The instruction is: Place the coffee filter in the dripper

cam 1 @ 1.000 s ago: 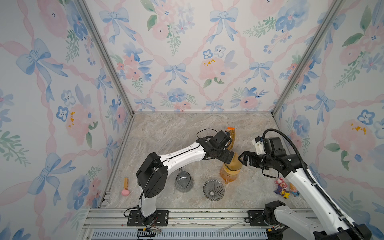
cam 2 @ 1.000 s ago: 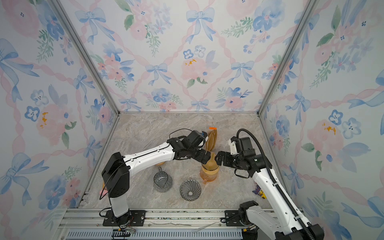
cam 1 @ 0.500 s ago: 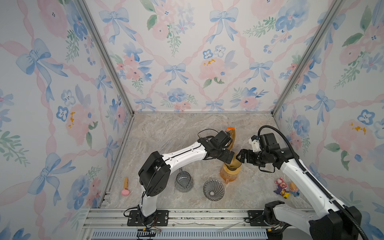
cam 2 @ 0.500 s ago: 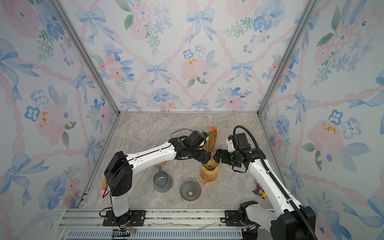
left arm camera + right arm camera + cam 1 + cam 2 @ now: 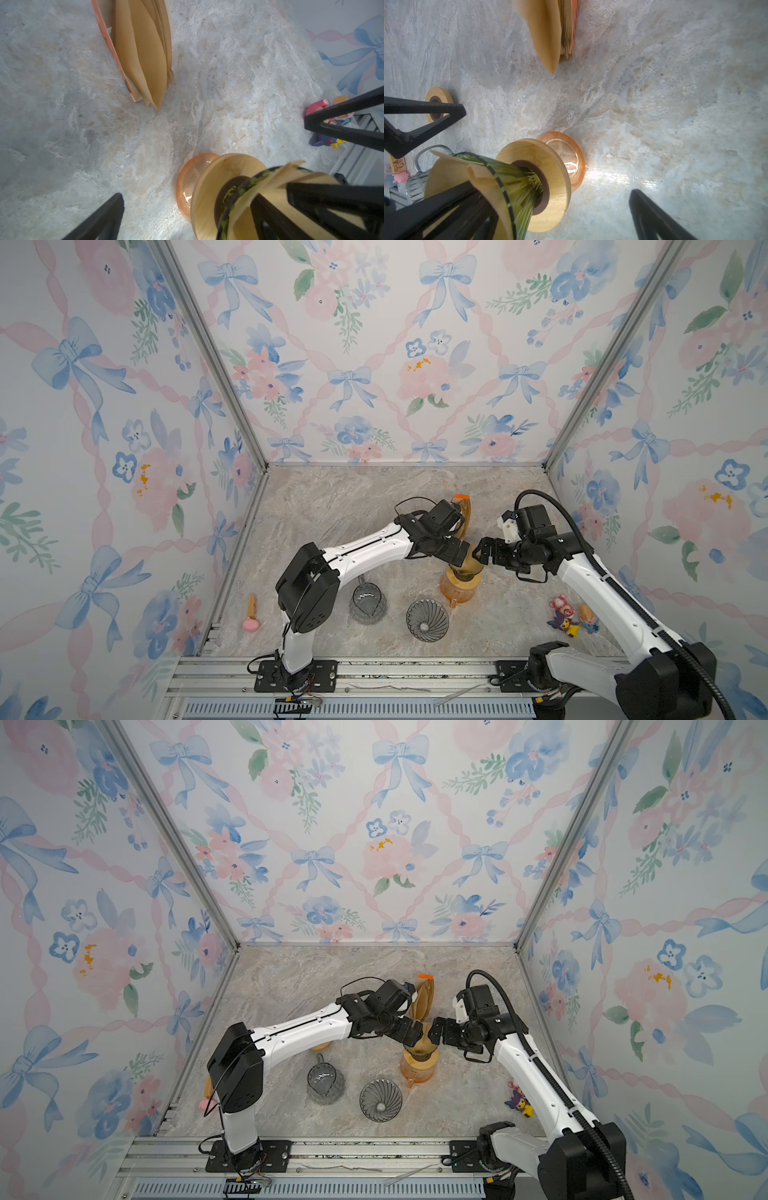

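Note:
A green glass dripper sits in a wooden collar on an orange carafe. The brown coffee filter stands in the dripper's cone, its edge sticking up above the rim. My left gripper comes in from the left, open, with one finger inside the filter's mouth and the other out over the table. My right gripper faces it from the right, also open, one finger in the filter. Neither is closed on anything.
A stack of spare filters in an orange holder stands just behind the dripper. In front are a clear ribbed dripper and a glass pitcher. A wooden ring lies under my left arm. Small toys and a pink toy lie near the side walls.
My right arm has swung its wrist toward the back and brought its gripper a little closer over the dripper. The left arm has hardly moved. Both grippers stay open.

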Controlling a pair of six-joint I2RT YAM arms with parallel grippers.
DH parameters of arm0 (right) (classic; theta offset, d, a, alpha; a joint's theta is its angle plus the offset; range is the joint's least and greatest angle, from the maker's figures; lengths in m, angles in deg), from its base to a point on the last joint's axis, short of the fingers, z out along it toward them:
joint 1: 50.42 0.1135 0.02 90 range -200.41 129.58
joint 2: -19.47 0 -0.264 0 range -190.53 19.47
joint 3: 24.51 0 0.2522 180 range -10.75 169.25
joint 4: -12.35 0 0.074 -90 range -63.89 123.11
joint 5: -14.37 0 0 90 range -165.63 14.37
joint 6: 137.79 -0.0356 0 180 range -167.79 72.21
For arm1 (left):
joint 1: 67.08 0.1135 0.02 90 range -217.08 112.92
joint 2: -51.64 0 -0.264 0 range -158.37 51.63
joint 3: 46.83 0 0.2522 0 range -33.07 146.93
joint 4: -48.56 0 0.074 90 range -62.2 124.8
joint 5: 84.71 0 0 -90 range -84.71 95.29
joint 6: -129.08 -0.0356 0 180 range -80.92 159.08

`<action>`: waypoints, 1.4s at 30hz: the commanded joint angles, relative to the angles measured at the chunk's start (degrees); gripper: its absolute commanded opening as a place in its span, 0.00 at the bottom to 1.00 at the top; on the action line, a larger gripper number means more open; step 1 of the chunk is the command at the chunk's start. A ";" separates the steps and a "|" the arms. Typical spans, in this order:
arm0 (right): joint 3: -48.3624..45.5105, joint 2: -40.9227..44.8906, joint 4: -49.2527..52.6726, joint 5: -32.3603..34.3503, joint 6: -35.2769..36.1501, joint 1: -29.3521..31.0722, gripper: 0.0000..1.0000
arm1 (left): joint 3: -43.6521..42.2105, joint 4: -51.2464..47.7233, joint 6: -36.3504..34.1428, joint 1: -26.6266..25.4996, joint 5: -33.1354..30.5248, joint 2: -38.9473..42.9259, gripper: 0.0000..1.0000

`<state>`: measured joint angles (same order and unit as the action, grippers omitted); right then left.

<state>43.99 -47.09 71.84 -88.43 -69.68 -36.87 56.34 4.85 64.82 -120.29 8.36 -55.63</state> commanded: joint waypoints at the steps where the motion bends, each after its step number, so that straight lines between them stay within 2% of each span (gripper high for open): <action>1: -0.70 1.39 1.27 1.88 -0.39 -0.44 0.98 | -0.85 -0.15 0.26 0.34 1.29 4.65 0.97; 7: -1.01 4.76 2.79 1.66 -0.77 -0.47 0.98 | -4.27 -0.20 0.33 0.47 1.59 8.38 0.97; 15: -1.04 7.44 2.37 -5.95 -0.73 -0.13 0.98 | -7.15 -0.28 0.69 1.36 2.27 9.43 0.97; 22: -2.13 7.56 5.88 -0.16 -1.21 0.17 0.99 | -7.75 -0.18 2.25 1.37 0.72 8.89 0.97; 42: -3.85 6.38 7.20 4.74 -1.53 0.06 0.99 | -6.80 -0.19 2.84 1.28 0.14 6.55 0.97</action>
<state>41.08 -40.87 77.37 -84.93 -70.73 -36.85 49.54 4.76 66.81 -119.11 8.97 -48.35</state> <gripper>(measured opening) 0.985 0.972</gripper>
